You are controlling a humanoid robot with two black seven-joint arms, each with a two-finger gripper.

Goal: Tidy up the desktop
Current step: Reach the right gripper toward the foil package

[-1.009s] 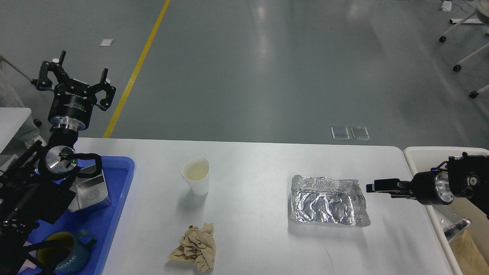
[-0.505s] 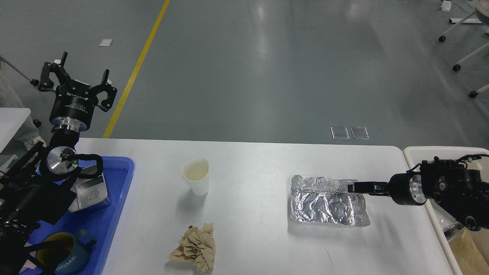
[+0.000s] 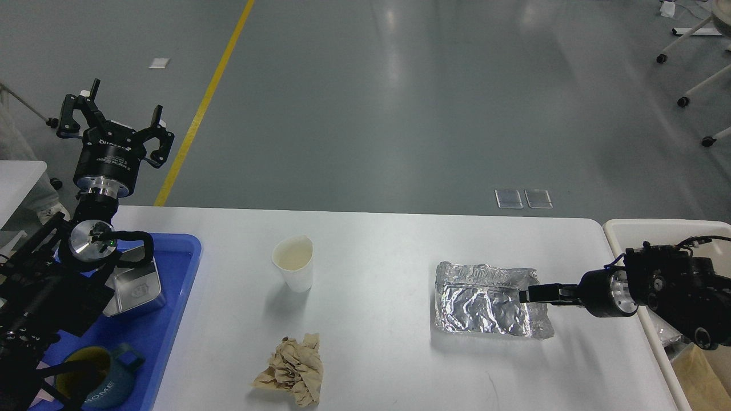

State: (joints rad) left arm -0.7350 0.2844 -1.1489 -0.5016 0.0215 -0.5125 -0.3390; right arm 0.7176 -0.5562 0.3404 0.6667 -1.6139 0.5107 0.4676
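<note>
The white desktop [image 3: 388, 245] carries a white paper cup [image 3: 293, 264], a crumpled brown paper ball [image 3: 291, 370] and a crumpled aluminium foil tray [image 3: 485, 301]. My right gripper [image 3: 528, 294] reaches in from the right and sits at the foil tray's right rim. It is seen edge-on, so its fingers cannot be told apart. My left gripper [image 3: 114, 117] is open and empty. It points forward, raised above the far left corner of the desktop.
A blue plastic tray [image 3: 171, 319] at the left holds a square metal box [image 3: 134, 288] and a dark blue mug [image 3: 94, 382]. A cream-white bin [image 3: 634, 231] stands at the right edge, with brown paper and foil inside.
My right gripper has moved left from beside the bin to the foil tray's right rim, and a little lower. The left arm has barely moved.
</note>
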